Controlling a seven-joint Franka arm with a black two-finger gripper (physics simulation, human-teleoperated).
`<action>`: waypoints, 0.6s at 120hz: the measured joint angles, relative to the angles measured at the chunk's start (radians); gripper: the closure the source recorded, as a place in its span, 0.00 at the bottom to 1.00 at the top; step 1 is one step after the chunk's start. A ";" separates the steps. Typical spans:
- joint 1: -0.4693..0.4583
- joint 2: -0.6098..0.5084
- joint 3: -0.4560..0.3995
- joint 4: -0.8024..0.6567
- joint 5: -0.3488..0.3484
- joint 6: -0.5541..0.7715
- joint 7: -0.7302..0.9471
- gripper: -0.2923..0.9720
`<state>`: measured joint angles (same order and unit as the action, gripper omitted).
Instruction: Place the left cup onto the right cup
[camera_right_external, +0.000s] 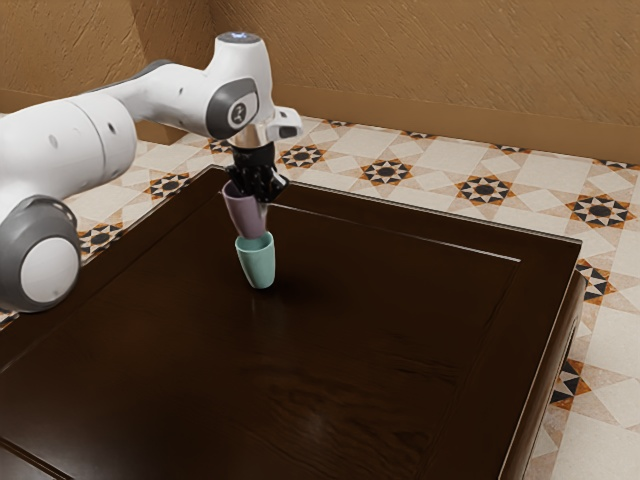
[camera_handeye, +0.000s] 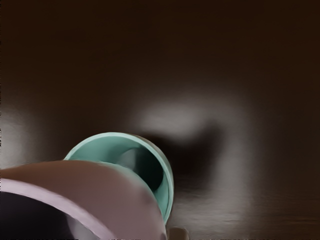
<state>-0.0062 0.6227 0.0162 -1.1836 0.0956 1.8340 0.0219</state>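
You're at the stacking step here. Your gripper (camera_right_external: 257, 188) is clamped on the rim of the purple cup (camera_right_external: 245, 212), which hangs a bit tilted right over the teal cup (camera_right_external: 259, 264), its base at or just inside the teal mouth. Next I'd straighten it, then ease it down before letting go. Both cups look smooth, matte and tapered, and the table (camera_right_external: 400, 330) is dark glossy wood.
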 joint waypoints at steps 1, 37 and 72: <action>0.000 -0.001 0.001 -0.004 -0.001 0.000 0.000 0.85; 0.000 -0.024 0.008 -0.074 -0.025 0.005 -0.005 0.85; 0.000 -0.015 0.008 -0.055 -0.023 0.018 -0.007 0.85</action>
<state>-0.0061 0.6072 0.0240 -1.2391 0.0728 1.8518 0.0152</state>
